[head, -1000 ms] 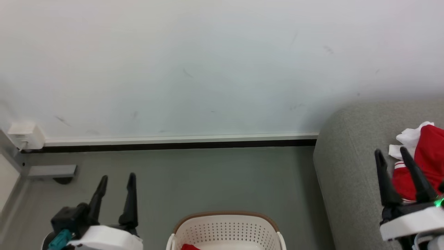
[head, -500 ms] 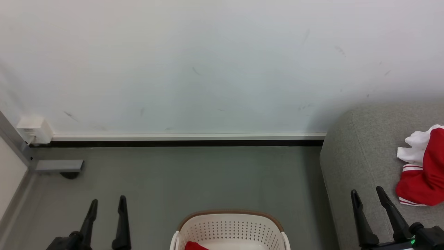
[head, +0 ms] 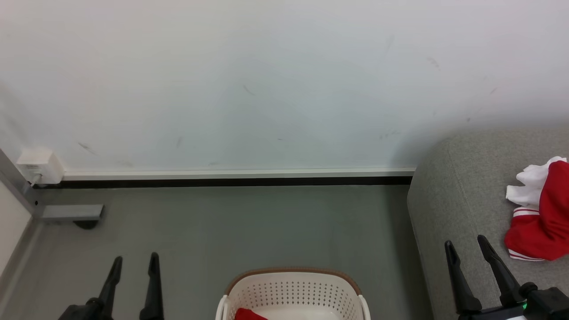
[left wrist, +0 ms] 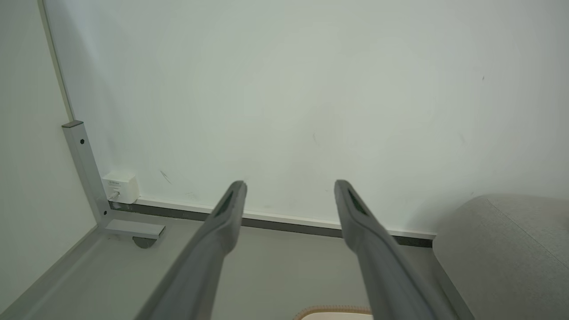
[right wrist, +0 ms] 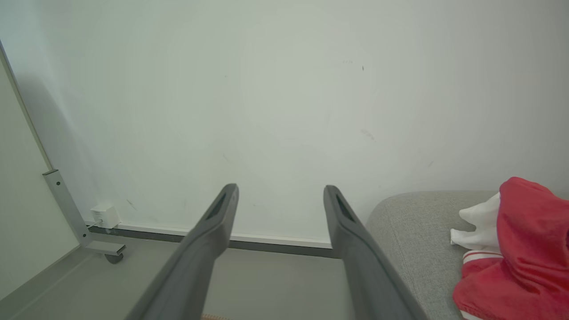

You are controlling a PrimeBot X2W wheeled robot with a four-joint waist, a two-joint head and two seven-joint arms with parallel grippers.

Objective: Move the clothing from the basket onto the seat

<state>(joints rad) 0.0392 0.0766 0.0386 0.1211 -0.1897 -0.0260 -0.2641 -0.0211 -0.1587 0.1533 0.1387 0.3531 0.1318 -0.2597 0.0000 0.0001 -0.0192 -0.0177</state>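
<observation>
Already 1 red garment (head: 540, 231) lies bunched on the grey sofa cushion (head: 462, 186), well in from its rounded end, so it will not slide off. Another red scrap (head: 246, 314), probably a 2nd garment, shows low in the laundry basket (head: 291, 291). The left gripper (head: 136, 257) and right gripper (head: 465, 241) flank the basket, empty, fingers spread, placed for reaching in.

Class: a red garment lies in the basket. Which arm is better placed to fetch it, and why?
Probably the left. The red garment lies at the left of the basket, nearer the open left gripper; the open right gripper is farther off, by the seat.
</observation>
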